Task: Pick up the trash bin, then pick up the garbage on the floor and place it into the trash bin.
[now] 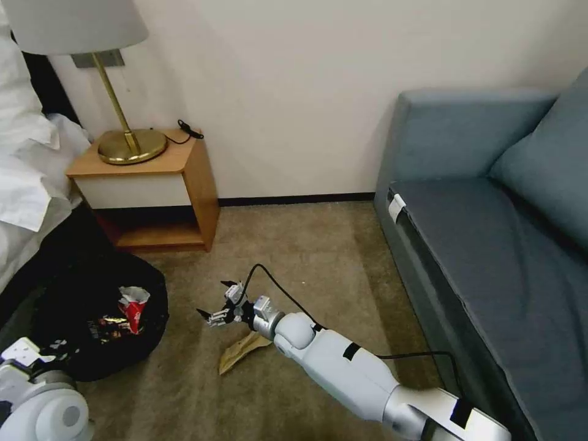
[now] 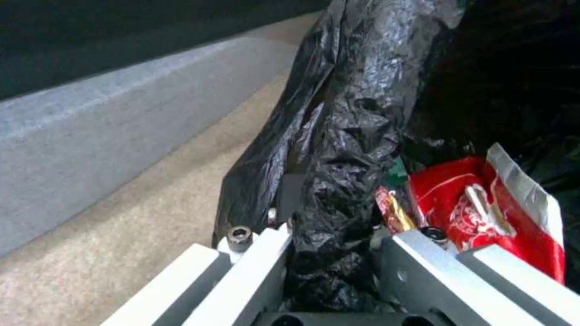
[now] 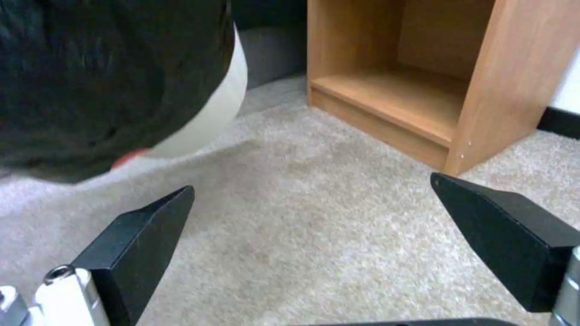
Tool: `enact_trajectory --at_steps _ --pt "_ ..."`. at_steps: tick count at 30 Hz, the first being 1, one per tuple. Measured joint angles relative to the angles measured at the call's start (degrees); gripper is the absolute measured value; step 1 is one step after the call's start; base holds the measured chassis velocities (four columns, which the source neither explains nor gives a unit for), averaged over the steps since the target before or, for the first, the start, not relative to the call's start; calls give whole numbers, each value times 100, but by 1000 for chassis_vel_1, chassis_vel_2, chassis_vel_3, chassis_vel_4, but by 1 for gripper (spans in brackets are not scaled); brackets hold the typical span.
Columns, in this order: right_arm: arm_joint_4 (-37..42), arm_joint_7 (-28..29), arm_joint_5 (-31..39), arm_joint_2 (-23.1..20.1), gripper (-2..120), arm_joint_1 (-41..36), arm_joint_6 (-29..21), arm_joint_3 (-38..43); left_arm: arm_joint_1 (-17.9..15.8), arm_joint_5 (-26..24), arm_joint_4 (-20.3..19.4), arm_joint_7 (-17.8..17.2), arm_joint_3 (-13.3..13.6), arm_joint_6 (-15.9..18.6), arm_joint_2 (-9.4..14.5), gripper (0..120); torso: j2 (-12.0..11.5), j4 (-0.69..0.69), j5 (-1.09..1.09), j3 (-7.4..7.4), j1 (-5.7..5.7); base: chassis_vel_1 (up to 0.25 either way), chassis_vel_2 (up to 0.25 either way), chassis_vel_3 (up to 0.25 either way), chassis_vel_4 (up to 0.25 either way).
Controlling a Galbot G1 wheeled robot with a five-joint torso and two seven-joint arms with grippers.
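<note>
Fingers [image 3: 139, 235] spread – right gripper [image 1: 215, 301] low | paper bag [image 1: 242, 352] beneath

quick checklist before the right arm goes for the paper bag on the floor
1. Right tool open: ok, jaws wide apart above bare carpet.
2. Brown paper bag reachable: ok, flat on the carpet just beneath the right wrist.
3. Tool lined up over bag: not ok, fingertips sit past the bag, toward the trash bin.
4. Left tool holding bin: ok, clamped on the bag-lined rim.
5. Bin mouth open: ok, red snack packet visible inside.
6. Other litter left on the floor: cannot tell.
</note>
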Motion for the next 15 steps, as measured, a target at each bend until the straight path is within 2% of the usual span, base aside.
enact_trajectory --at_steps 4,9,12,15 --pt "-76 -45 -100 -30 100 2 -24 -1 -12 0 18 -4 2 3 6 0 0 0 0 0 0 -33 29 38 -34" --pt "-47 -186 -177 -142 100 10 -408 -109 -26 9 47 -37 6 55 4 0 0 0 0 0 0 -12 7 8 -5" --pt "-12 -531 -300 -218 100 70 -797 -165 -33 31 54 -58 12 76 -7 0 0 0 0 0 0 0 0 0 0" --pt "-45 -821 -535 -255 100 129 -970 -192 -33 39 53 -63 12 80 -8 0 0 1 0 0 0 0 0 0 0"
